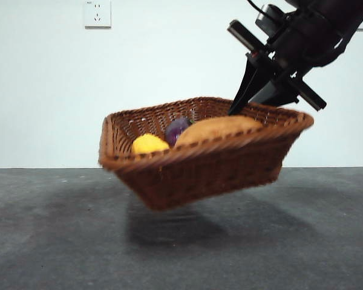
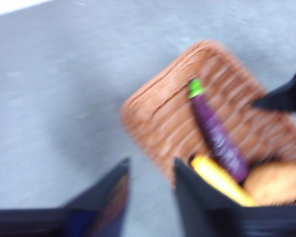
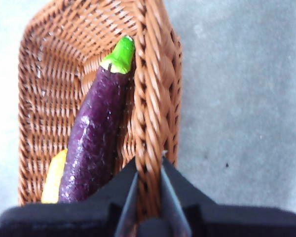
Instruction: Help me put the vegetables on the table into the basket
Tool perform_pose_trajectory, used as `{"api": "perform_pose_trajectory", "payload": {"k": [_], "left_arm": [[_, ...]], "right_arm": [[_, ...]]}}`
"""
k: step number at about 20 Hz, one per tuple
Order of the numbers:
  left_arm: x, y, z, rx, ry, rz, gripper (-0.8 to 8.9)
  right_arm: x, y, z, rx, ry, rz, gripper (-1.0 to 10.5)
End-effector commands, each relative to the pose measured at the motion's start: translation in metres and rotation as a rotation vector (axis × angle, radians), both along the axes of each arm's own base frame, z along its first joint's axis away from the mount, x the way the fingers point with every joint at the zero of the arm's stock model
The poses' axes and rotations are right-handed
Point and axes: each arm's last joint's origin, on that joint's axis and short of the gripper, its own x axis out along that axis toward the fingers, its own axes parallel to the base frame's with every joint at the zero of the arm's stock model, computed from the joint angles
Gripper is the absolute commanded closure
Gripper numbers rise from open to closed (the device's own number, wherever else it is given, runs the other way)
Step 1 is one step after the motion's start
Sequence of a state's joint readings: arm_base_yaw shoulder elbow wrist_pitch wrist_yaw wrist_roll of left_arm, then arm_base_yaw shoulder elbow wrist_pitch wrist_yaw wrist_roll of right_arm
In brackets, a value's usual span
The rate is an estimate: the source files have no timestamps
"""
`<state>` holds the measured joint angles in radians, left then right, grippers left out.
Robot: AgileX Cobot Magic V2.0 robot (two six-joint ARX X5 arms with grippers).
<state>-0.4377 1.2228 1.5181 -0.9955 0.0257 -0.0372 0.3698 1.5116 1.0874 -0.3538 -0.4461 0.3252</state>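
Vegetables sit inside the brown woven wicker basket point(image 1: 199, 160), and the basket hangs in the air above the dark grey table point(image 1: 60, 241), tipped so one side is higher. In the front view, the yellow corn cob point(image 1: 149, 144), the dark purple long vegetable point(image 1: 176, 128) and the round orange-brown potato point(image 1: 219, 128) all peek over the rim. A big black gripper, the right gripper point(image 1: 249, 99), comes down from the top corner and pinches the high side of the basket. A dark shadow lies on the table under the basket. A white wall socket point(image 1: 97, 13) is on the wall behind.

The left wrist view is blurry. The left gripper point(image 2: 150, 192) holds nothing, and its two black jaws stand apart above the table beside the basket. The purple vegetable with its green tip, the corn cob and the potato lie together in the basket. The other gripper's black tip shows at the basket's far edge.

In the right wrist view, the right gripper's jaws squeeze the braided rim of the basket between them. The purple vegetable lies just inside, along that rim, with the corn cob next to it.
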Motion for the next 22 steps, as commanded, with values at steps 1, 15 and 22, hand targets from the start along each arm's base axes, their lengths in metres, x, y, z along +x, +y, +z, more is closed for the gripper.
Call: {"api": "perform_pose_trajectory", "payload": {"k": [1,15,22], "left_arm": [[-0.019,0.017,0.006,0.049,-0.021,-0.005,8.2],[-0.068,0.044,0.02,0.082,-0.084,-0.009,8.2],[-0.069,0.045,0.018,0.09,-0.061,-0.01,8.2]], "right_arm": [[0.011,-0.01,0.03,0.043,-0.06,-0.021,9.6],[0.031,-0.132,0.062,-0.108,-0.045,-0.249,9.6],[0.06,-0.142,0.009,-0.152,0.093,-0.216,9.6]]}}
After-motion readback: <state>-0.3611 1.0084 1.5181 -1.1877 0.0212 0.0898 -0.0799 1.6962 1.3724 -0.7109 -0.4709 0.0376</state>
